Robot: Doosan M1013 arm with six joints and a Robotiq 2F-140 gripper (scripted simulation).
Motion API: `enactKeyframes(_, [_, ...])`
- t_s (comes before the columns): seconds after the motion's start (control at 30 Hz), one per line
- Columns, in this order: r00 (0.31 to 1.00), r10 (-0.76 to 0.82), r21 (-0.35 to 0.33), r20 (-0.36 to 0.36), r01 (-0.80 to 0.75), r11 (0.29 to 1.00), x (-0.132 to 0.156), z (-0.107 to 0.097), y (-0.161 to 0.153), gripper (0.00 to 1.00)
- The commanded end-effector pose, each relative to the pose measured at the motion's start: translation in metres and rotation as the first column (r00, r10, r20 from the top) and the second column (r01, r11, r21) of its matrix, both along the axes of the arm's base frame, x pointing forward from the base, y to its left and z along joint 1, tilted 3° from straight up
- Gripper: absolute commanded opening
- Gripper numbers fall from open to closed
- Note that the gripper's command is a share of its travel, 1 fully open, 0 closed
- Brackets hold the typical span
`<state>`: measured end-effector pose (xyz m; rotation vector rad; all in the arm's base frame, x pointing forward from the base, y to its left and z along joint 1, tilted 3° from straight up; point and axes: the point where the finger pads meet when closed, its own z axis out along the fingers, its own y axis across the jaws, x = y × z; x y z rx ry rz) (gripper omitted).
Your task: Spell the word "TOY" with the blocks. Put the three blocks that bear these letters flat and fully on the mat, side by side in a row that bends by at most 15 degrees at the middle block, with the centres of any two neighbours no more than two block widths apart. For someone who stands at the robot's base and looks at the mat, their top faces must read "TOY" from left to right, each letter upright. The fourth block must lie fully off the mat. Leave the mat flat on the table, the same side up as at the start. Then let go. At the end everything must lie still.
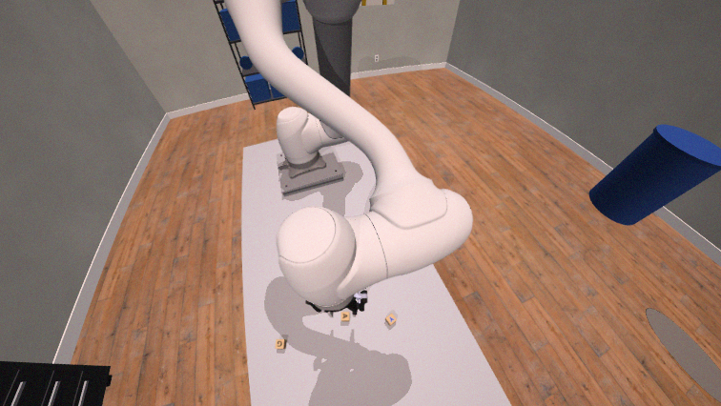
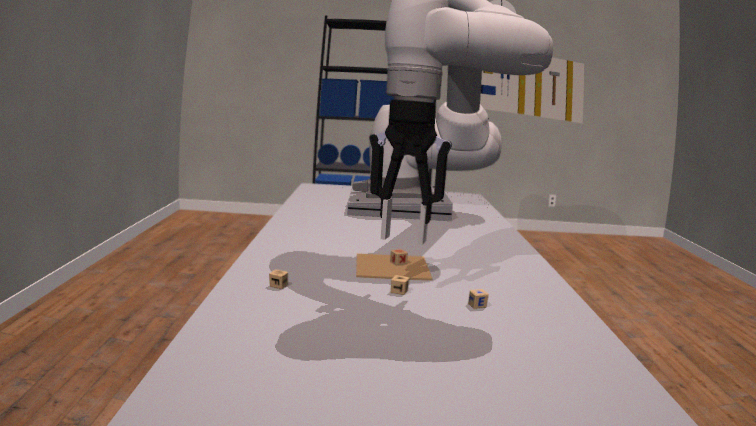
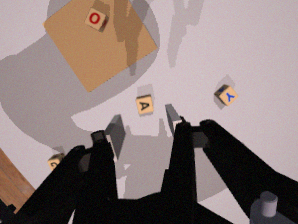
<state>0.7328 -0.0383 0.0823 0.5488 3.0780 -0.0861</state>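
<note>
Starting with the one nearest the bench's (image 1: pixel 428 373) (image 2: pixel 380 391) (image 3: pixel 200 75) free end, I see the Y block (image 1: pixel 391 318) (image 2: pixel 478 299) (image 3: pixel 227 95) cornerwise to the edges, then the A block (image 1: pixel 344 316) (image 2: pixel 399 285) (image 3: pixel 144 105) below my claw (image 1: pixel 342 313) (image 2: pixel 404 240) (image 3: pixel 144 119), its letter sideways; the G block (image 1: pixel 280 343) (image 2: pixel 278 279) (image 3: pixel 55 161) is near the right edge. Beyond, the O block (image 2: pixel 398 257) (image 3: pixel 96 19) sits on the mat (image 2: pixel 372 267) (image 3: pixel 90 65). The claw's fingers stand partly apart, empty.

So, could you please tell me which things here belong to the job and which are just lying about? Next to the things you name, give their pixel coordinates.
For the job:
- mat (image 2: pixel 370 267) (image 3: pixel 85 55)
- O-topped block (image 2: pixel 398 257) (image 3: pixel 96 19)
- Y-topped block (image 1: pixel 391 318) (image 2: pixel 478 299) (image 3: pixel 227 95)
- A-topped block (image 1: pixel 344 316) (image 2: pixel 399 285) (image 3: pixel 144 105) with T on its side
- G-topped spare block (image 1: pixel 279 343) (image 2: pixel 278 278) (image 3: pixel 55 162)
- gripper (image 1: pixel 342 314) (image 2: pixel 403 240) (image 3: pixel 144 119)

Lying about:
- shelf rack (image 1: pixel 233 50) (image 2: pixel 354 24)
- blue cylinder (image 1: pixel 655 173)
- tool panel (image 1: pixel 373 1) (image 2: pixel 560 111)
</note>
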Motion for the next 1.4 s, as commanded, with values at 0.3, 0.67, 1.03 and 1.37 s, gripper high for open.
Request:
enactKeyframes(0.3, [1.0, 0.002, 0.004, -0.005, -0.002, 1.0, -0.002, -0.005, -0.001, 0.37])
enactKeyframes(0.67, [1.0, 0.001, 0.003, -0.005, -0.001, 1.0, -0.002, -0.008, -0.001, 0.37])
enactKeyframes(1.03, [1.0, 0.001, 0.003, -0.005, -0.001, 1.0, -0.002, -0.02, -0.001, 0.37])
enactKeyframes(1.37, [1.0, 0.001, 0.003, -0.005, -0.001, 1.0, -0.002, -0.032, -0.002, 0.37])
